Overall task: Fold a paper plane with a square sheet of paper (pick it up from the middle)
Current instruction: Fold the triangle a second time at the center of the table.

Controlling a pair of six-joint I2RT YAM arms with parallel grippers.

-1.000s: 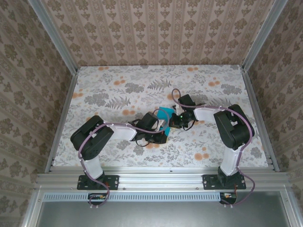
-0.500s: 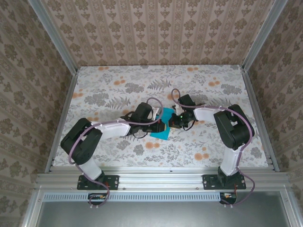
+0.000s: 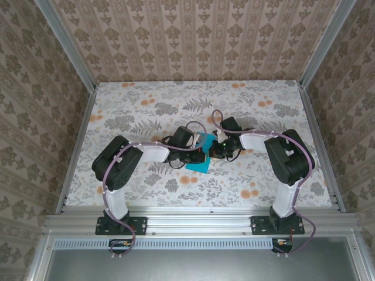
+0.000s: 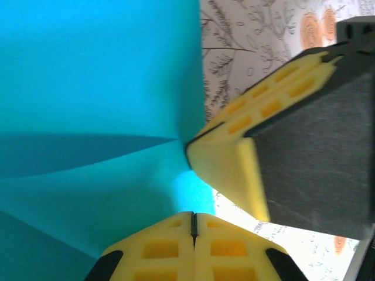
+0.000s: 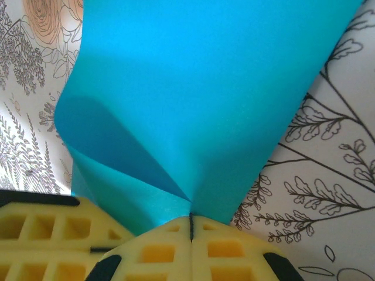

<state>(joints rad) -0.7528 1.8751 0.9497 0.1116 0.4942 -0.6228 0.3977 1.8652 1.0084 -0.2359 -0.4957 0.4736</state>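
**Top view.** The paper [image 3: 197, 164], teal and bent into angular faces, lay near the middle of the floral bench [image 3: 135, 111], between the two wrists that met over it from left and right. One part sat low toward the near side and another stood up between the arms.

**Left wrist view.** The left pincer [image 4: 193, 221] had its yellow pads pressed together with the seam closed. The paper's edge ran into the tips, so the pincer was pressed on the paper. The sheet spread to the left as a broad face, crossed by a soft curved shadow and not flat on the bench. The right pincer [image 4: 193, 146], tips together, came in from the right and met the same edge just beside the left tips.

**Right wrist view.** The right pincer was likewise closed, pinched on a point of the paper where two faces ran together into a crease. From that point the sheet fanned up and outward, with one flap curling to the left. The left pincer's pads sat just beside it at lower left; whether the two touched could not be told. Patterned bench showed on both sides of the sheet
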